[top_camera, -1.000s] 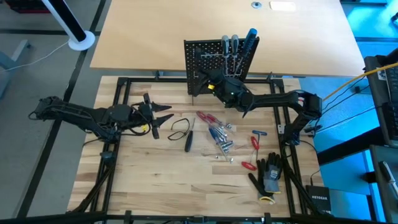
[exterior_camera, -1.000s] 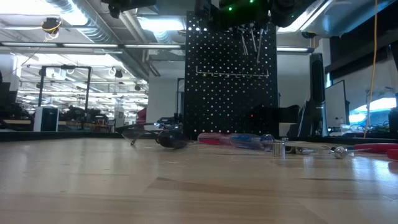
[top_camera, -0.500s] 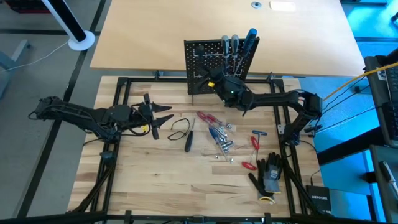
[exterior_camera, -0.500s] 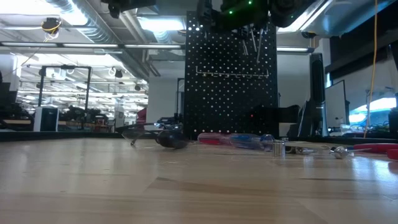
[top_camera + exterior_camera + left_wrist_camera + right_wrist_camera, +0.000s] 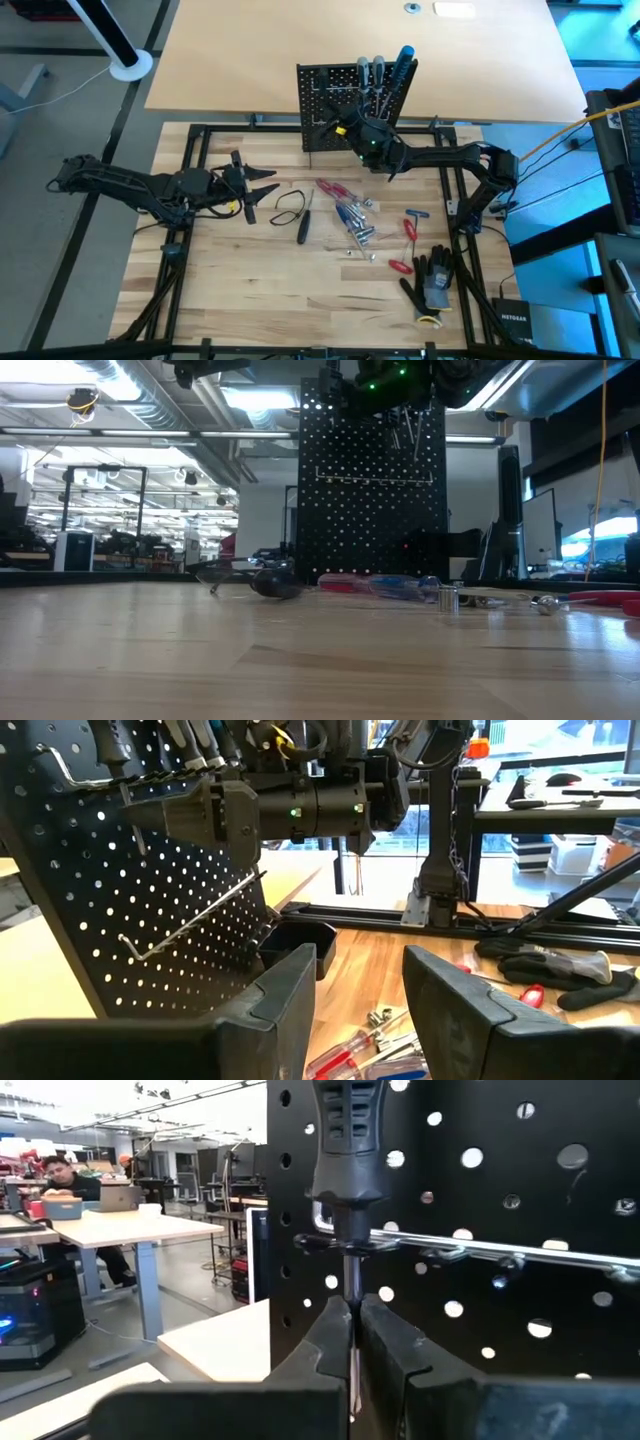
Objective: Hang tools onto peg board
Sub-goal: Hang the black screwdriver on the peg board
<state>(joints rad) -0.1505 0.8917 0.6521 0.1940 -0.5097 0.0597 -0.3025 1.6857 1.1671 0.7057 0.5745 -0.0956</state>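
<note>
Loose tools lie mid-table, red & blue handles. L gripper hovers high over the table's left side, fingers spread, nothing in them. R gripper up at the peg board, pinching the thin shaft of a black-handled screwdriver right against the board's rail.

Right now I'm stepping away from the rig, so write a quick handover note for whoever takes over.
Right gripper: at the peg board, shut on the shaft of a black-handled screwdriver that hangs in the board's wire rack.
Left gripper: open, waiting high over the table's left side.
Done: several screwdrivers stand in the board's top rack.
Left: release this one, then hang the red and blue screwdrivers and red-handled tools lying on the table. Black gloves stay put.
</note>
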